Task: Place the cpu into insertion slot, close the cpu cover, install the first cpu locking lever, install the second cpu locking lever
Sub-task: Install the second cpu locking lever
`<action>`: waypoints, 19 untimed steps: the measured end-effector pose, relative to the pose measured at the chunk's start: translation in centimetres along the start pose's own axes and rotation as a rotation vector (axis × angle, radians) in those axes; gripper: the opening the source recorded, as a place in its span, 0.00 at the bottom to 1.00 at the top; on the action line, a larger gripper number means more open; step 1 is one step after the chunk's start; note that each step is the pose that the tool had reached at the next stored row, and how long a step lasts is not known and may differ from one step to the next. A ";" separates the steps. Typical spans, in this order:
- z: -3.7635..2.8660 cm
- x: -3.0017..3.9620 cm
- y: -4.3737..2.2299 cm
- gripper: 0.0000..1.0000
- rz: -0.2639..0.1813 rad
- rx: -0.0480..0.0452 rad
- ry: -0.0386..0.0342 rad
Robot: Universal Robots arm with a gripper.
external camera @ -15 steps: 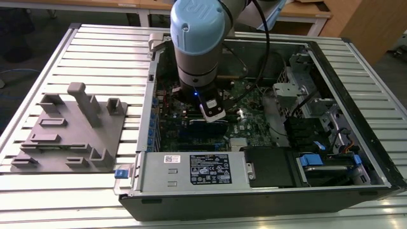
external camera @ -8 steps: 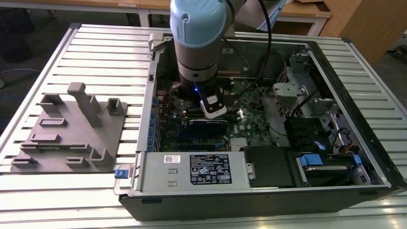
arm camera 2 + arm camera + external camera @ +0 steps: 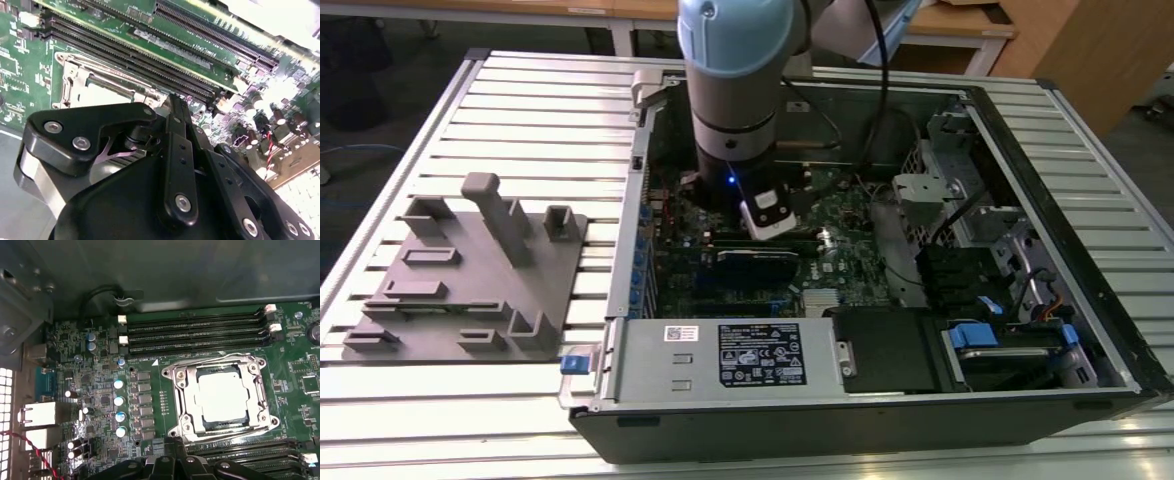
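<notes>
A slatted metal bench (image 3: 467, 110) carries an open computer case (image 3: 854, 400), with wooden desks behind it. The arm (image 3: 736, 90) reaches down into the case and holds the claw (image 3: 172, 442) low over the green board (image 3: 155, 405), its tip just beside the near edge of the socket (image 3: 176, 390), between the socket and a bank of memory slots (image 3: 250, 450). In both wrist views the two fingers (image 3: 172, 107) meet in one narrow black point with no gap between them and nothing held: the claw is closed and empty, probably so that it can push rather than grasp.

The cpu (image 3: 220, 395) already lies in the socket, its pale top showing through the square cut-out of the cover (image 3: 186, 405), which lies flat over it. Thin wire levers run along the socket's edges; whether they are hooked down I cannot tell. So the chip and cover steps look done, and the claw stands where a lever could be pressed.

Further out on the bench, a grey fixture plate (image 3: 460, 290) with upright pegs sits to the exterior view's left of the case, well apart from the work.
</notes>
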State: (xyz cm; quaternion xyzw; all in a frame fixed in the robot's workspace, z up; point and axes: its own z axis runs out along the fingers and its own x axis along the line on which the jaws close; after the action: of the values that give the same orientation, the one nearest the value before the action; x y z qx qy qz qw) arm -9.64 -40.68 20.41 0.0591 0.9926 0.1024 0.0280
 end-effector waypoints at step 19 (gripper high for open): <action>1.04 -0.78 4.60 0.11 0.001 0.0749 -0.0094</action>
State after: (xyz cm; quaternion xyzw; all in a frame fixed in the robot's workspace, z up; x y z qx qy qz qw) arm -8.28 -36.10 20.38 0.0609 0.9956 0.0649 0.0304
